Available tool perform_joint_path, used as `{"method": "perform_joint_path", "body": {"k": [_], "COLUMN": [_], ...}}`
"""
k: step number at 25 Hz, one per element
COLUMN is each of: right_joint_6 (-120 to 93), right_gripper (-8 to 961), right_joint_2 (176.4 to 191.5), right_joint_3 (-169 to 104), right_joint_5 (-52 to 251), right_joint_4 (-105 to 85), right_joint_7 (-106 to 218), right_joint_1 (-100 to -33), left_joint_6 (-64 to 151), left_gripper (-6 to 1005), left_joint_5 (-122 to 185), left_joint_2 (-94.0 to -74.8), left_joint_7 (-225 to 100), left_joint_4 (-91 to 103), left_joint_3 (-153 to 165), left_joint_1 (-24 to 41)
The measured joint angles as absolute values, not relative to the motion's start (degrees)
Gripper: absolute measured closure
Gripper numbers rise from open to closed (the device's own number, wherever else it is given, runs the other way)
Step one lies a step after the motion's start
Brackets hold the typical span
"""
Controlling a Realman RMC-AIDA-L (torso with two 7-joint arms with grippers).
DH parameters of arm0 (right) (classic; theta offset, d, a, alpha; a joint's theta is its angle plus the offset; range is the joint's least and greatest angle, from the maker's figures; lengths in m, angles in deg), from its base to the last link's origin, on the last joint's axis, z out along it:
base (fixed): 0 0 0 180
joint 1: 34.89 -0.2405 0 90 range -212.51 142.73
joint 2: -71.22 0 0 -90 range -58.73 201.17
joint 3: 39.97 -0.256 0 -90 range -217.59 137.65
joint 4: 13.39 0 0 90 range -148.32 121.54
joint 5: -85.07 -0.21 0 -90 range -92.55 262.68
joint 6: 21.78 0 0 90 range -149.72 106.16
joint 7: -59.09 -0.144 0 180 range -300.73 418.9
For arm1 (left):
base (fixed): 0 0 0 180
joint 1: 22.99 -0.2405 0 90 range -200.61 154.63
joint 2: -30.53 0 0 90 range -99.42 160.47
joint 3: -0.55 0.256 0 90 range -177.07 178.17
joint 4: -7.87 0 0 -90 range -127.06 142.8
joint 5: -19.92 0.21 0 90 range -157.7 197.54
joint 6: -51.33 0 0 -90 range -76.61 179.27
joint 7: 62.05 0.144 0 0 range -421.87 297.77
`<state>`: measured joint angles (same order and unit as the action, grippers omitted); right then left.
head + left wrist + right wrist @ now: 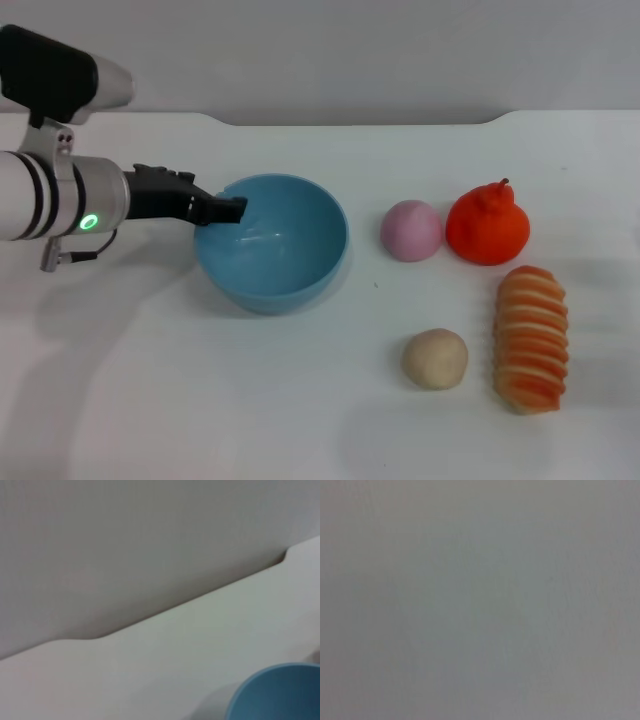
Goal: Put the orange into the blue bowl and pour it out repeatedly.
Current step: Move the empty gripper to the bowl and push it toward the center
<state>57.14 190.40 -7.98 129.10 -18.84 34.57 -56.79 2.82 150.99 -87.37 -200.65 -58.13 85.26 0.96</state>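
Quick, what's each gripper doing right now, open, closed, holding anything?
Left gripper: at the far-left rim of the light blue round bowl, apparently pinching it; cannot be told for sure.
Right gripper: out of view in every picture.

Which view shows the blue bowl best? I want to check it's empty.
The head view: the whole blue bowl shows, empty inside, with the left gripper at its rim. The left wrist view catches only a slice of its rim; the right wrist view shows none of it.

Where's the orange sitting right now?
In the head view the orange sits on the table's right side, outside the blue bowl, next to the pink ball and behind the striped loaf.
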Motion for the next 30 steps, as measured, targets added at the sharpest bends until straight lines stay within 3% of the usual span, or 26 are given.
{"method": "perform_joint_path", "body": {"k": [23,30], "right_joint_6": [55.21,55.11], "right_gripper": [362,363], "right_joint_2": [190.40,190.40], "right_joint_3": [-7.98,-7.98], "right_joint_5": [129.10,129.10], "right_joint_4": [-18.81,-18.59], "right_joint_7": [34.94,34.75], "right_joint_1": [-56.77,-56.88], "left_joint_6": [5.28,3.94], "left_gripper": [254,583], "left_joint_5": [150.73,150.58], "left_joint_2": [-87.28,-87.29], "left_joint_7": [-200.29,-199.36], "left_joint_4": [-49.39,-49.52], "left_joint_3": [86.20,86.23], "left_joint_1": [4.69,4.98]}}
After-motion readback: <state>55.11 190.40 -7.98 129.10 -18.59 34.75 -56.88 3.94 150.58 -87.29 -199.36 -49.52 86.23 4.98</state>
